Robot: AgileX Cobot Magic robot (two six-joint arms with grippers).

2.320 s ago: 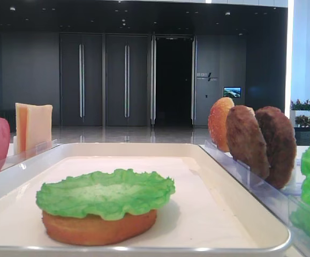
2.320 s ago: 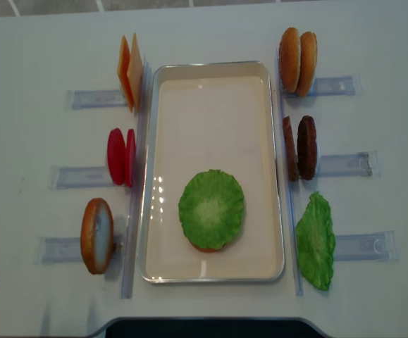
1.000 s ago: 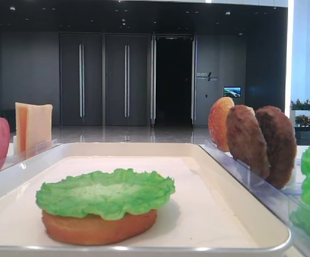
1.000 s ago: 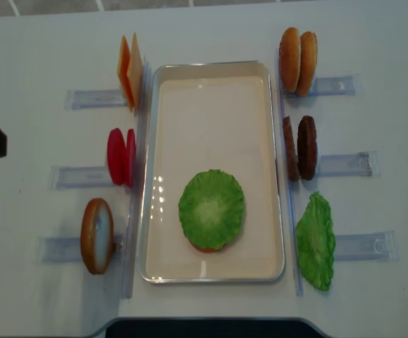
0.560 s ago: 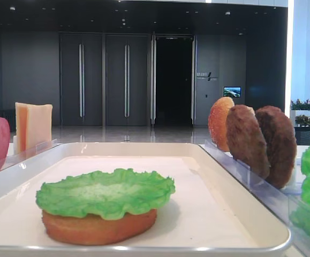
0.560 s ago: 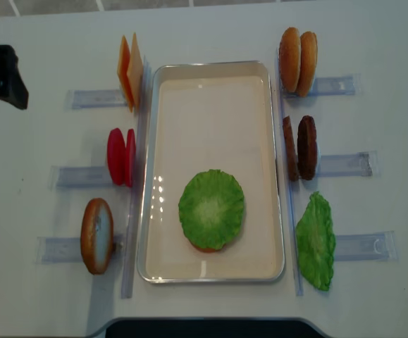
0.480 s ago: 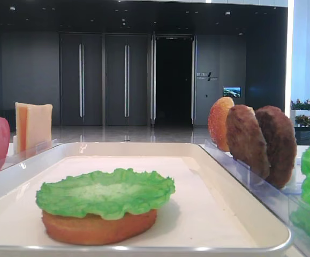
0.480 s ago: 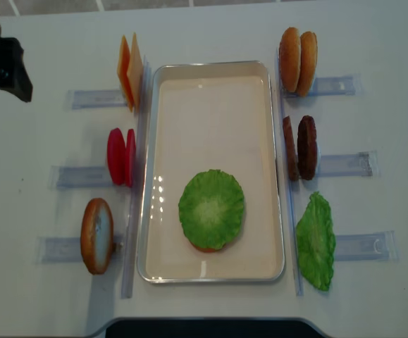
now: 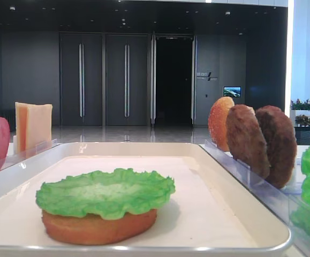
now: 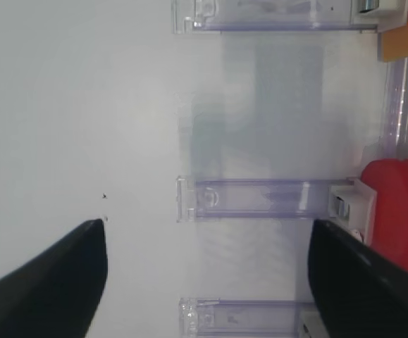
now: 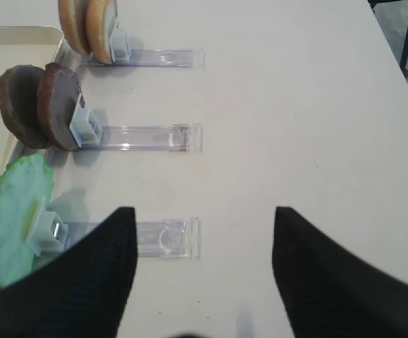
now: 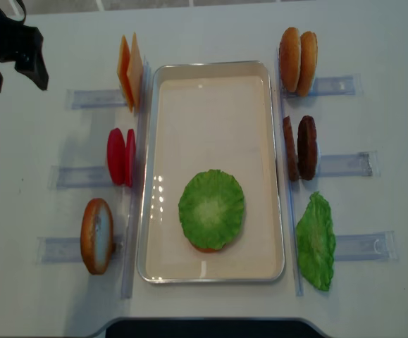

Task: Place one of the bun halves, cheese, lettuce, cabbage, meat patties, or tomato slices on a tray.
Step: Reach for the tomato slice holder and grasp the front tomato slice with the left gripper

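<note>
The cream tray (image 12: 211, 65) holds a bun half (image 9: 98, 227) with lettuce (image 12: 211, 209) lying on it. To its left, cheese (image 12: 130, 70), tomato slices (image 12: 121, 156) and a bun half (image 12: 96, 235) stand in racks. To its right stand two bun halves (image 12: 297, 61), meat patties (image 12: 300, 148) and another lettuce leaf (image 12: 315, 241). Cabbage is out of view. My left gripper (image 12: 15, 79) hangs open and empty at the far left, left of the cheese, with the tomato slices (image 10: 401, 211) beside its right finger. My right gripper (image 11: 204, 211) is open over bare table near the lettuce (image 11: 17, 211).
Clear slotted racks (image 12: 94, 98) stick out sideways from both long sides of the tray. One rack (image 10: 253, 198) lies between my left fingers, and another rack (image 11: 165, 238) lies by my right gripper's left finger. The table's near edge (image 12: 204, 322) is dark.
My left gripper has moved from the table's left edge toward the far left corner and slightly right, still open. The food and tray have not moved.
</note>
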